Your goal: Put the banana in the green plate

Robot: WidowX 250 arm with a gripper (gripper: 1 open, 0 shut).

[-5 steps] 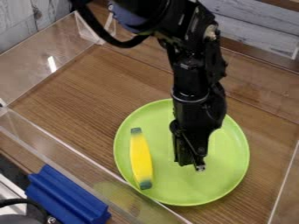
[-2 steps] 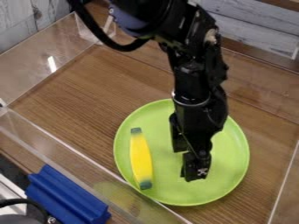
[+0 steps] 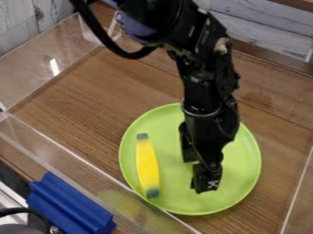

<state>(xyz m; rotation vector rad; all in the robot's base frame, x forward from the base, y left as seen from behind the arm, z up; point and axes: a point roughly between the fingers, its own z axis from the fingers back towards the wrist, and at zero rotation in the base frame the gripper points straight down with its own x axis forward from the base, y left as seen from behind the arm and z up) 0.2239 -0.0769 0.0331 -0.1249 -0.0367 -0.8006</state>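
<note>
The yellow banana (image 3: 146,165) with a dark green tip lies on the left part of the lime-green plate (image 3: 240,146), its length running toward the camera. My gripper (image 3: 203,175) hangs over the plate's middle, to the right of the banana and apart from it. Its black fingers point down, open, with nothing between them. The arm hides part of the plate's centre.
A blue ridged block (image 3: 68,209) lies at the bottom left, near the plate's front edge. Clear plastic walls (image 3: 37,137) run along the left and front of the wooden table (image 3: 98,91). A light wall stands at the back.
The gripper has opened and shifted slightly toward the front right over the plate. The banana stays where it lies on the plate.
</note>
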